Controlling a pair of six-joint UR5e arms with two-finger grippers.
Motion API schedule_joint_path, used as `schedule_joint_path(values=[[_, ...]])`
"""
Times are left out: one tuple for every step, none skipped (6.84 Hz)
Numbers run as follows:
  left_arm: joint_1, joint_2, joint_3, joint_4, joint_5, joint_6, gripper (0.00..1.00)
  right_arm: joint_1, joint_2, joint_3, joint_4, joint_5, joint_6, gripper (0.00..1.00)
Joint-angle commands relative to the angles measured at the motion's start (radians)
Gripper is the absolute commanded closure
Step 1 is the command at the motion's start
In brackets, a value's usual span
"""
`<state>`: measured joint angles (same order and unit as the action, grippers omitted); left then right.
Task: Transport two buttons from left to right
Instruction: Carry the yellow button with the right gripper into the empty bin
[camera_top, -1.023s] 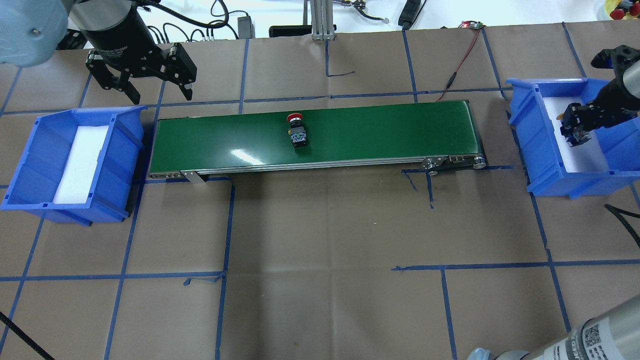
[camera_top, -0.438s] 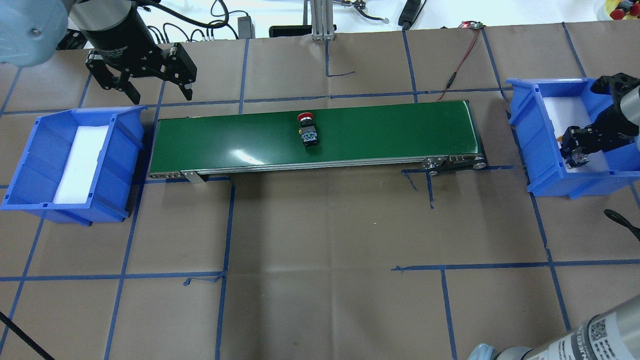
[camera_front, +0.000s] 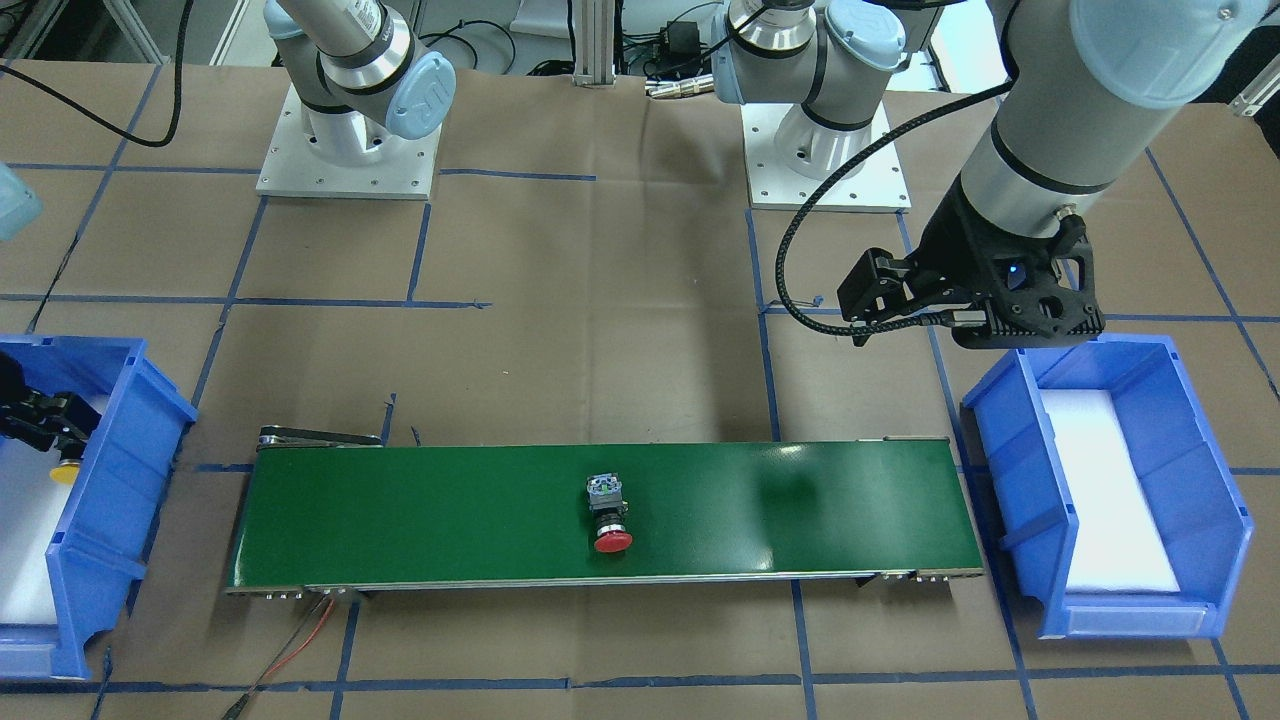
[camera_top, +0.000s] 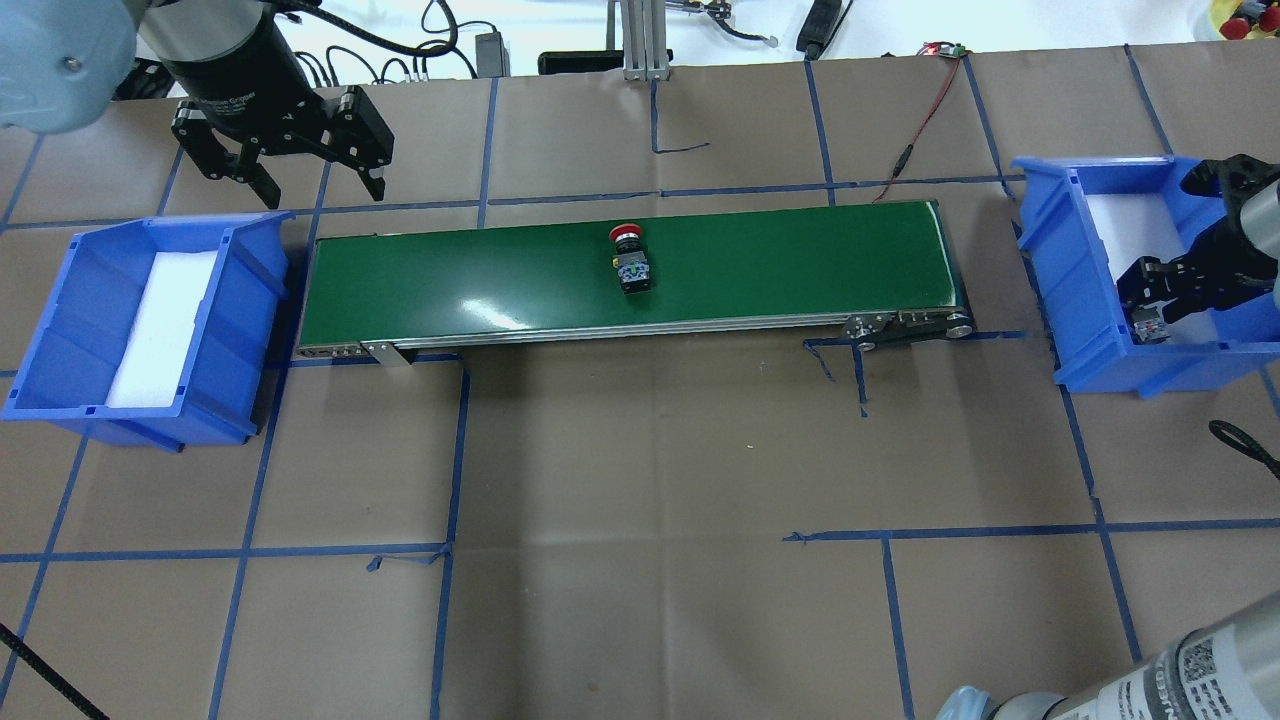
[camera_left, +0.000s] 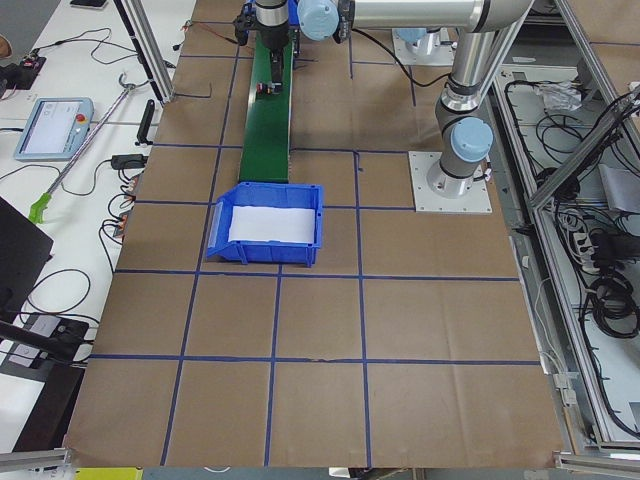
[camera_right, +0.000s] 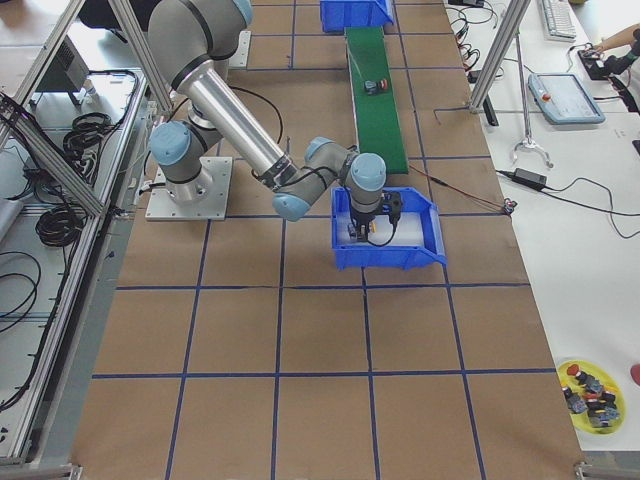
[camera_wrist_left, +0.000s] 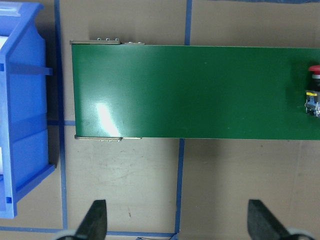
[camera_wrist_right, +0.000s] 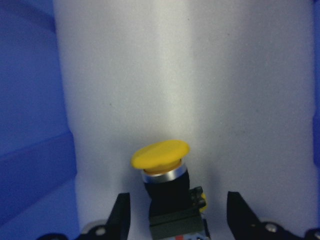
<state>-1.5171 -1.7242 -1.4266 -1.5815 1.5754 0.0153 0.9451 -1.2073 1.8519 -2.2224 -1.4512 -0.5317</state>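
The red button (camera_top: 630, 265) lies on its side on the green conveyor belt (camera_top: 800, 260), a little right of the belt's middle; it also shows in the front view (camera_front: 610, 515) and at the right edge of the left wrist view (camera_wrist_left: 314, 95). The yellow button (camera_wrist_right: 162, 155) lies on the white foam in the right blue bin (camera_top: 1100, 350). My right gripper (camera_top: 1150, 315) is low in that bin's near end, open, with its jaws either side of the yellow button's body and a gap on each side. My left gripper (camera_top: 323, 190) is open and empty, above the belt's left end.
The left blue bin (camera_top: 60, 300) holds only white foam. A red cable (camera_top: 925, 120) runs to the belt's far right end. An aluminium post (camera_top: 640, 40) stands behind the belt. A yellow dish of spare buttons (camera_right: 590, 385) sits far off.
The red button has travelled to the right along the belt. My right gripper has moved with the yellow button towards the bin's near end and lower. The left arm has not moved.
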Motion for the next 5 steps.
schedule_joint_path(values=[[0.0,0.0,0.002,0.002,0.0,0.0,0.0,0.0,-0.012,-0.016,0.001,0.005,0.002,0.01],[0.0,-0.002,0.002,0.002,0.0,0.0,0.0,0.0,-0.046,-0.043,0.013,0.002,0.004,0.01],[0.0,-0.002,0.002,0.002,0.0,0.0,0.0,0.004,-0.09,-0.074,0.02,-0.003,0.025,0.01],[0.0,-0.002,0.002,0.002,0.0,0.0,0.0,0.01,-0.13,-0.118,0.05,-0.005,0.036,0.0],[0.0,0.0,0.002,0.002,0.0,0.0,0.0,0.023,-0.15,-0.193,0.17,-0.002,0.051,0.0]])
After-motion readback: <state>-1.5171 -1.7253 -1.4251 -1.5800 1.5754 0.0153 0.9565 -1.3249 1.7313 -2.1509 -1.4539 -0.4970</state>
